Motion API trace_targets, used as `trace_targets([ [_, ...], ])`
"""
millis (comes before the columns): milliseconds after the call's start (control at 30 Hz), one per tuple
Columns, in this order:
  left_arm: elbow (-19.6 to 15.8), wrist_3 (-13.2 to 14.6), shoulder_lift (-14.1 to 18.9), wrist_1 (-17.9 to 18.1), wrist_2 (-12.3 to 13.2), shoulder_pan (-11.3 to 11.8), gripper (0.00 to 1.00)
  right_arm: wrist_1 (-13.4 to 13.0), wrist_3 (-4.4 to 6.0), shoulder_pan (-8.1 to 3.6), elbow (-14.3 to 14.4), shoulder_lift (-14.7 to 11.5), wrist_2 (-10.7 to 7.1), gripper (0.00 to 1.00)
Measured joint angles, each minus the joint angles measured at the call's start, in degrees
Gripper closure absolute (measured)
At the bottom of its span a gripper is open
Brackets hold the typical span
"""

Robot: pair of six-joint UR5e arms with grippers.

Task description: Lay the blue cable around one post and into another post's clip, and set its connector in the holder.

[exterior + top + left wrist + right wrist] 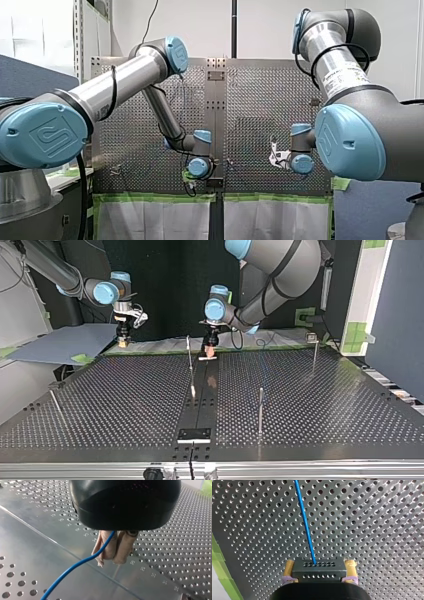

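In the left wrist view my left gripper (111, 558) has its beige pads shut on the blue cable (75, 566), which runs out from between the fingers over the perforated plate. My right gripper (319, 563) is shut on the black connector (318, 571), with a yellow pad on each side. The cable (305, 522) leaves the connector's face and runs ahead over the plate. In the top view my left gripper (210, 351) hangs at the table's far middle. My right gripper (122, 342) is at the far left edge.
Thin metal posts stand on the table (310, 405) in the top view: one in the middle (189, 355), one nearer the camera (260, 407), one at the far right (315, 352), one at the near left (55, 405). A black holder block (195, 435) sits at the near middle edge.
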Motion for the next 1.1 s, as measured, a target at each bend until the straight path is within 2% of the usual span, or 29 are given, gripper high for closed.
trace_targets([
  [300, 0.0, 0.8, 0.0, -0.5, 0.6, 0.4, 0.85, 1.5, -0.07, -0.11, -2.8, 3.3, -0.08, 0.80],
  [367, 0.0, 1.2, 0.0, -0.5, 0.7, 0.4, 0.88, 2.1, -0.12, -0.13, -3.6, 4.0, -0.08, 0.80],
  [600, 0.1, 2.0, 0.0, -0.4, 0.7, 0.5, 0.88, 5.0, -0.93, -0.19, -6.5, 7.4, -0.09, 0.80],
  [700, 0.1, 2.1, 0.0, -0.4, 0.4, 0.7, 0.88, 5.5, -1.08, -0.28, -7.0, 8.8, -0.09, 0.80],
  [1100, 1.1, 2.1, -0.1, -1.3, 0.3, 1.6, 0.88, 6.7, -1.21, -0.71, -8.7, 9.7, -0.03, 0.80],
])
